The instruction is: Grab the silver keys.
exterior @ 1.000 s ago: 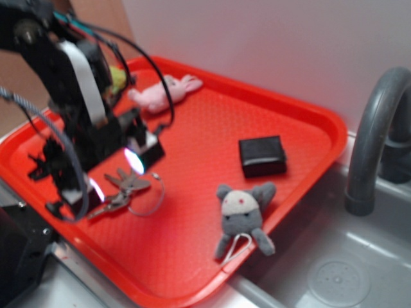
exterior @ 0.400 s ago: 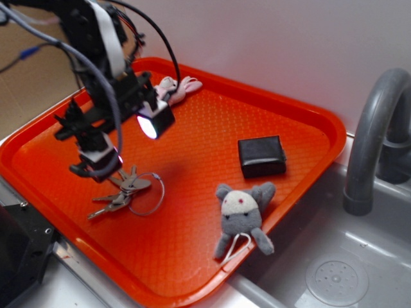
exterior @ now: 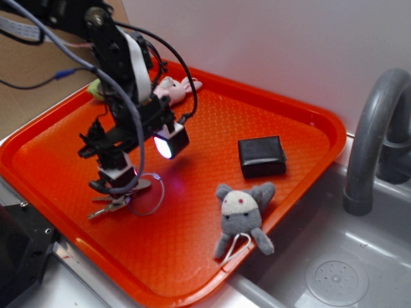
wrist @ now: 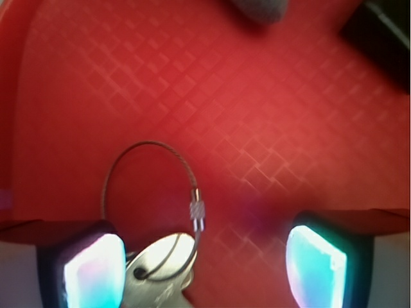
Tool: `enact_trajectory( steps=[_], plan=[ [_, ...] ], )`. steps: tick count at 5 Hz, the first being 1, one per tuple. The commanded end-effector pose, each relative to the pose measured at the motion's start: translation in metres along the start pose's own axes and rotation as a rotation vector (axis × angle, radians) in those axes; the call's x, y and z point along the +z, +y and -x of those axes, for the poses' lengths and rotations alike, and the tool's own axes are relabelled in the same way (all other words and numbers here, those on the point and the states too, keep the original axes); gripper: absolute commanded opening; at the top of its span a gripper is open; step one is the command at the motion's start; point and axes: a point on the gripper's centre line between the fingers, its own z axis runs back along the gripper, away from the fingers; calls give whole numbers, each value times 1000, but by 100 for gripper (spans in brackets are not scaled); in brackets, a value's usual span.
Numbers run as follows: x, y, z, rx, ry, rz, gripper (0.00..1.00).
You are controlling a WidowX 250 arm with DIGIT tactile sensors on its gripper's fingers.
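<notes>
Silver keys lie flat on the red tray, at its 8 o'clock part, directly under the pincer. In the wrist view the key heads sit between the two lit fingers, close against the 9 o'clock one, with the wire ring looping away toward 12. Pincer is spread wide, holding nothing yet.

Handling guess: light, rigid, thin metal, slick, lying flat on textured plastic, so likely to skid or fan out when squeezed. Best hold looks like the stacked heads where the ring passes through; the ring itself is too thin and floppy.

Hidden: key blades cut off at the wrist frame's bottom edge; the key count is unclear. In the exterior view the pincer covers the heads, so contact can't be told. Grey plush and black box are well apart.
</notes>
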Motion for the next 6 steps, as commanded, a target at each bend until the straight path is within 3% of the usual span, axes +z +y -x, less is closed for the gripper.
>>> enact_trajectory(
  steps=[1, 5, 6],
  plan=[
    [-5, -7, -12, -29, -7, -18, 100],
    [-18, -23, -23, -56, 19, -6, 100],
    [-23, -21, -20, -41, -6, 8, 0]
  ],
)
